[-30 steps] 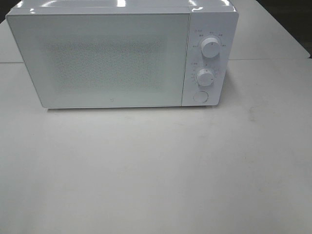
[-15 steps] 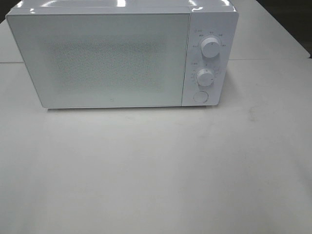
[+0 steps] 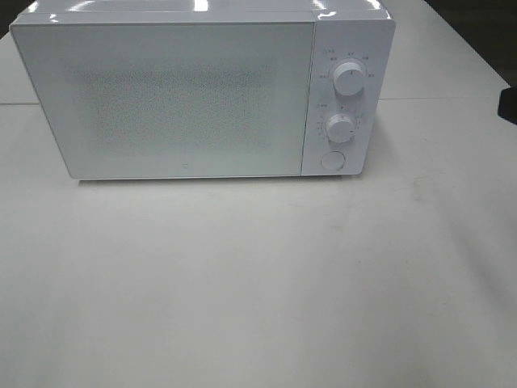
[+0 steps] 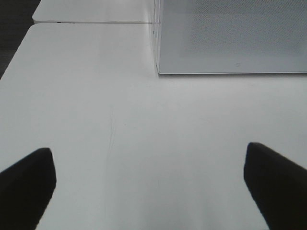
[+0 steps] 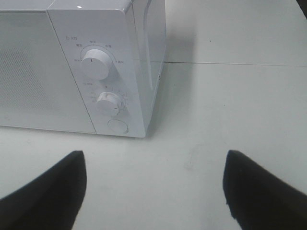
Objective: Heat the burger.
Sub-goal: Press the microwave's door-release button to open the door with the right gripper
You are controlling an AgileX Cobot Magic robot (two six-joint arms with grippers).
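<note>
The burger is not in view in any frame. A white microwave [image 3: 186, 97] stands at the back of the white table [image 3: 258, 283] with its door shut; nothing shows through the frosted door. My left gripper [image 4: 148, 158] is open and empty, low over the table in front of the microwave's left corner [image 4: 230, 38]. My right gripper [image 5: 154, 163] is open and empty, facing the microwave's control panel [image 5: 103, 91] from a short way off. A dark part of the right arm [image 3: 509, 105] shows at the right edge of the exterior high view.
The control panel has an upper knob [image 3: 349, 79], a lower knob [image 3: 341, 128] and a round button [image 3: 332, 160]. A seam [image 3: 444, 99] joins a second table behind. The table's left edge [image 4: 19, 52] drops to dark floor.
A dark part of the right arm has come into the exterior high view at its right edge. The microwave has not moved and its door stays shut.
</note>
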